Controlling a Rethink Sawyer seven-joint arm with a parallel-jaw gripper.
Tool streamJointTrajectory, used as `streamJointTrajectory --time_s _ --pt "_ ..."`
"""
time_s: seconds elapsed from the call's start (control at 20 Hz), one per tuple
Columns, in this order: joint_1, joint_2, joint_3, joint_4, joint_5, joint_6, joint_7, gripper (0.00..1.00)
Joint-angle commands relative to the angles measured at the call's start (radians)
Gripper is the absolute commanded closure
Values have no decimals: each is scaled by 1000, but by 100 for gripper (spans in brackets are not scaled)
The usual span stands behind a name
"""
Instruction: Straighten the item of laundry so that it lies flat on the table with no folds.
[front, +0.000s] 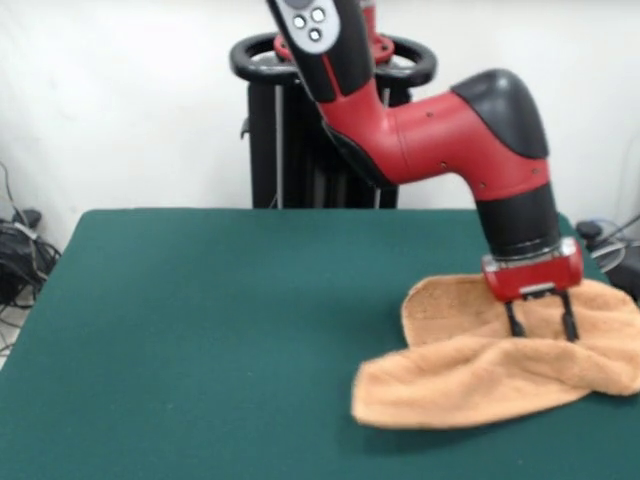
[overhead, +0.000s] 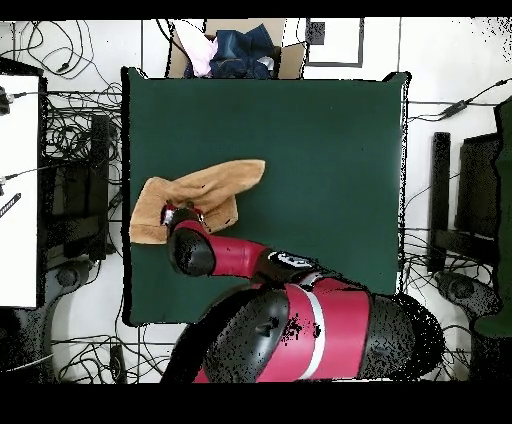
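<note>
From the front, the tan towel (front: 500, 375) lies bunched at the right side of the green table (front: 220, 330) — its long way runs left to right. A folded flap sits behind the front part. The gripper (front: 541, 328) hangs over it with its two fingers spread apart, tips at the cloth.

From above, the towel (overhead: 200, 195) sits near the table's (overhead: 320, 160) left edge — slanting up toward the right. The arm hides the gripper here.

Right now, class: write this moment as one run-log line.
claw: open, fingers down at towel | towel: folded, rumpled, near table edge | flattening: not done
</note>
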Motion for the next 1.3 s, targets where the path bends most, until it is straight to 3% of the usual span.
streamJointTrajectory --time_s 0.05,0.4,0.6,0.7,0.8,1.0,1.1,1.3 --pt "56 145 188 3 86 -52 387 0" --pt "76 135 203 6 132 -94 426 0" --pt "67 85 166 55 135 -15 382 0" --pt "-8 -9 117 167 97 97 322 0" --pt "-79 -162 88 244 85 315 220 0" --pt "-113 -400 33 263 67 684 53 0" --pt "-134 -433 30 243 21 778 13 0" --pt "-206 -398 69 216 -84 835 -7 0"
